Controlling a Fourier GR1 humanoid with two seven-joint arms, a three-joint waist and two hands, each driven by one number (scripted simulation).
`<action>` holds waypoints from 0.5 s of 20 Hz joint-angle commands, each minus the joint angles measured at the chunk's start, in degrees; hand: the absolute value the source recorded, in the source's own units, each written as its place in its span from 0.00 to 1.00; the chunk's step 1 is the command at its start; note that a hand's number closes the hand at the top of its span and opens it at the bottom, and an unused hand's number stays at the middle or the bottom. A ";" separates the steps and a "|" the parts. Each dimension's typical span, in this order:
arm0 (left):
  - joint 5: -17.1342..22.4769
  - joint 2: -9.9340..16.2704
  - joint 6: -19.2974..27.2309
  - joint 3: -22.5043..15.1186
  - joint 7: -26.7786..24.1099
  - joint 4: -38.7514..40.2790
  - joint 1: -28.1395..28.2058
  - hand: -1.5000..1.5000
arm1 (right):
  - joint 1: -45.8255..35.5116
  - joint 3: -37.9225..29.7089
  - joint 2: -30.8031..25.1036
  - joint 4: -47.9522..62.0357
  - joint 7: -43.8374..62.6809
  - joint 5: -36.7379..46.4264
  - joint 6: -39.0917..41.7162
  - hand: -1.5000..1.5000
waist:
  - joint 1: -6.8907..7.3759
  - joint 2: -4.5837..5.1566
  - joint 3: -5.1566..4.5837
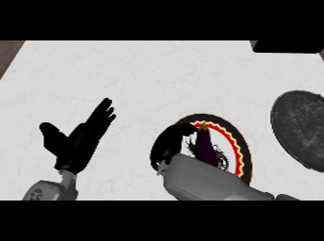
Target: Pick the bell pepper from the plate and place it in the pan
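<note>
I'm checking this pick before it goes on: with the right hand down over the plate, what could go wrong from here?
1. The right hand curls over the plate and hides the bell pepper, so whether it is actually held cannot be told; a lift might come up empty.
2. The pan sits apart, at the view's right edge, partly cut off; the carry there could end short or past its rim.
3. The left hand rests open and offers no support.

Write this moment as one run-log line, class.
left robot hand: open, resting | right robot hand: curled over plate | bell pepper: hidden | pan: empty, right of plate
</note>
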 commanded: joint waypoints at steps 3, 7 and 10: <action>0.10 0.47 -0.91 1.59 0.21 -0.71 0.67 0.50 | -0.56 3.86 1.26 2.17 1.95 6.03 1.61 1.00 | 0.02 0.37 0.09; 0.09 0.02 -0.37 1.71 -0.12 -1.05 2.65 0.50 | 9.70 2.35 -3.88 -10.09 -0.77 8.06 -9.55 1.00 | -2.51 -0.24 0.17; -0.09 0.42 1.26 3.15 -0.64 -0.55 4.37 0.50 | 13.97 -4.11 -3.00 -19.75 -6.50 4.12 -16.29 1.00 | -5.80 -1.14 0.63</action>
